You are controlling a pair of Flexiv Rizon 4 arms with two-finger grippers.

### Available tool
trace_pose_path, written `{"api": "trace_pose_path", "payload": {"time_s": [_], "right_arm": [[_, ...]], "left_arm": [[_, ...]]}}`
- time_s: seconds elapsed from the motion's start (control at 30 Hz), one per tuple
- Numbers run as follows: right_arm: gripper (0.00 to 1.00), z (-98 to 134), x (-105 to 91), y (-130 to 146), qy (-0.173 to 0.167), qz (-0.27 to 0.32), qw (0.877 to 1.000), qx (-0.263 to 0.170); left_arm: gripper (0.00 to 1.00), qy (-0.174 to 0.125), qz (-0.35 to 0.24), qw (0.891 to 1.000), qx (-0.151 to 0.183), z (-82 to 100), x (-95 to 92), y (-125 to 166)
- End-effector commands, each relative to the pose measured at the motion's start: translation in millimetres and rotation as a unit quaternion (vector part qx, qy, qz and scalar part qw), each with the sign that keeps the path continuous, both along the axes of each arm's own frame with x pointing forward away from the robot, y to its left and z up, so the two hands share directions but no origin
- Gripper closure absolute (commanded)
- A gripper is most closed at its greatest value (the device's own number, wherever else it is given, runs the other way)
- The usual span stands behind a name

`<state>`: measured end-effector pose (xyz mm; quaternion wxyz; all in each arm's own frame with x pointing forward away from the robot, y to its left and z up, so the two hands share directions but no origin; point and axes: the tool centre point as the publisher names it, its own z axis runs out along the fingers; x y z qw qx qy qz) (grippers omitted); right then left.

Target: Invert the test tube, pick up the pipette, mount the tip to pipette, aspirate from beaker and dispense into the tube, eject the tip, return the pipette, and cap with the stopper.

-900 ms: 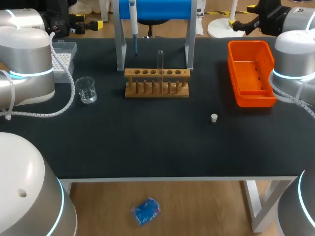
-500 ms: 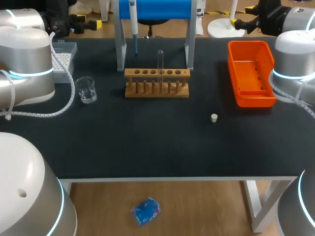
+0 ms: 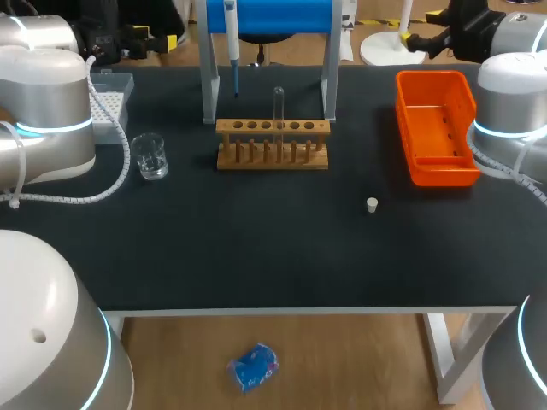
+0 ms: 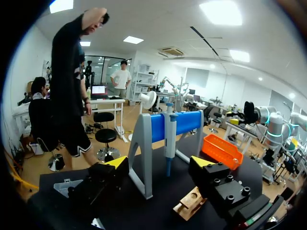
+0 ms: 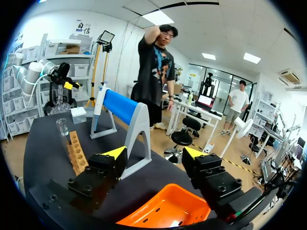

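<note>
Tube first: the test tube (image 3: 278, 107) stands upright in the wooden rack (image 3: 272, 143) mid-table, long axis straight up, just in front of the blue stand (image 3: 265, 15) where the pipette (image 3: 231, 34) hangs. Your left gripper (image 4: 159, 165) and right gripper (image 5: 154, 155) both sit back at the far corners of the table, fingers wide apart, holding nothing. Honestly neither arm looks clearly nearer (the tube's pretty much dead centre between them). In the right wrist view the tube shows ahead and off to one side of the gripper, with the orange bin (image 5: 163, 211) right below the fingers. In the left wrist view you only get one end of the rack, and I can't find the tube at all. I also can't tell which end of the tube is open. The stopper (image 3: 372, 204) lies loose nearer the right arm, the beaker (image 3: 149, 155) nearer the left.
</note>
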<state>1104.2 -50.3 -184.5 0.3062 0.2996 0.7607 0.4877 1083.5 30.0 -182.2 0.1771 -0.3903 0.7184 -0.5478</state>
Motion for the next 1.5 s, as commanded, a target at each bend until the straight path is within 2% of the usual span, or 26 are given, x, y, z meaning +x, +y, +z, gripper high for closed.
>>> {"api": "trace_pose_path", "payload": {"time_s": [0.03,0.07,0.1,0.2,0.23,0.27,0.3,0.33,0.37,0.4,0.43,0.47,0.5,0.53,0.6,0.63,0.67,0.73,0.77,0.8,0.83,0.87,0.9,0.93,0.97,1.5], "right_arm": [[0.0,0.0,0.0,0.0,0.0,0.0,1.0,0.0],[0.0,0.0,0.0,0.0,0.0,0.0,1.0,0.0],[1.0,0.0,0.0,0.0,0.0,0.0,1.0,0.0],[1.0,0.0,0.0,0.0,0.0,0.0,1.0,0.0],[0.0,0.0,0.0,0.0,0.0,0.0,1.0,0.0],[0.0,0.0,0.0,0.0,0.0,0.0,1.0,0.0],[0.0,0.0,0.0,0.0,0.0,0.0,1.0,0.0],[0.0,0.0,0.0,0.0,0.0,0.0,1.0,0.0],[0.0,0.0,0.0,0.0,0.0,0.0,1.0,0.0],[1.0,0.0,0.0,0.0,0.0,0.0,1.0,0.0],[1.0,0.0,0.0,0.0,0.0,0.0,1.0,0.0],[1.0,0.0,0.0,0.0,0.0,0.0,1.0,0.0],[1.0,0.0,0.0,0.0,0.0,0.0,1.0,0.0],[0.03,0.0,0.0,0.0,0.0,0.0,1.0,0.0],[0.0,0.0,0.0,0.0,0.0,0.0,1.0,0.0],[0.65,0.0,0.0,0.0,0.0,0.0,1.0,0.0],[1.0,0.0,0.0,0.0,0.0,0.0,1.0,0.0],[1.0,0.0,0.0,0.0,0.0,0.0,1.0,0.0],[0.66,0.0,0.0,0.0,0.0,0.0,1.0,0.0],[0.0,0.0,0.0,0.0,0.0,0.0,1.0,0.0],[0.0,0.0,0.0,0.0,0.0,0.0,1.0,0.0],[0.83,0.0,0.0,0.0,0.0,0.0,1.0,0.0],[1.0,0.0,0.0,0.0,0.0,0.0,1.0,0.0],[1.0,0.0,0.0,0.0,0.0,0.0,1.0,0.0],[0.0,0.0,0.0,0.0,0.0,0.0,1.0,0.0],[0.0,0.0,0.0,0.0,0.0,0.0,1.0,0.0]], "left_arm": [[0.0,0.0,0.0,1.0,0.0,0.0,0.0,0.0],[0.0,0.0,0.0,1.0,0.0,0.0,0.0,0.0],[0.0,0.0,0.0,1.0,0.0,0.0,0.0,0.0],[0.0,0.0,0.0,1.0,0.0,0.0,0.0,0.0],[0.0,0.0,0.0,1.0,0.0,0.0,0.0,0.0],[0.0,0.0,0.0,1.0,0.0,0.0,0.0,0.0],[0.93,0.0,0.0,1.0,0.0,0.0,0.0,0.0],[1.0,0.0,0.0,1.0,0.0,0.0,0.0,0.0],[1.0,0.0,0.0,1.0,0.0,0.0,0.0,0.0],[1.0,0.0,0.0,1.0,0.0,0.0,0.0,0.0],[0.86,0.0,0.0,1.0,0.0,0.0,0.0,0.0],[0.0,0.0,0.0,1.0,0.0,0.0,0.0,0.0],[0.0,0.0,0.0,1.0,0.0,0.0,0.0,0.0],[0.0,0.0,0.0,1.0,0.0,0.0,0.0,0.0],[0.0,0.0,0.0,1.0,0.0,0.0,0.0,0.0],[1.0,0.0,0.0,1.0,0.0,0.0,0.0,0.0],[1.0,0.0,0.0,1.0,0.0,0.0,0.0,0.0],[1.0,0.0,0.0,1.0,0.0,0.0,0.0,0.0],[0.0,0.0,0.0,1.0,0.0,0.0,0.0,0.0],[0.0,0.0,0.0,1.0,0.0,0.0,0.0,0.0],[0.27,0.0,0.0,1.0,0.0,0.0,0.0,0.0],[1.0,0.0,0.0,1.0,0.0,0.0,0.0,0.0],[1.0,0.0,0.0,1.0,0.0,0.0,0.0,0.0],[0.79,0.0,0.0,1.0,0.0,0.0,0.0,0.0],[0.0,0.0,0.0,1.0,0.0,0.0,0.0,0.0],[0.0,0.0,0.0,1.0,0.0,0.0,0.0,0.0]]}}
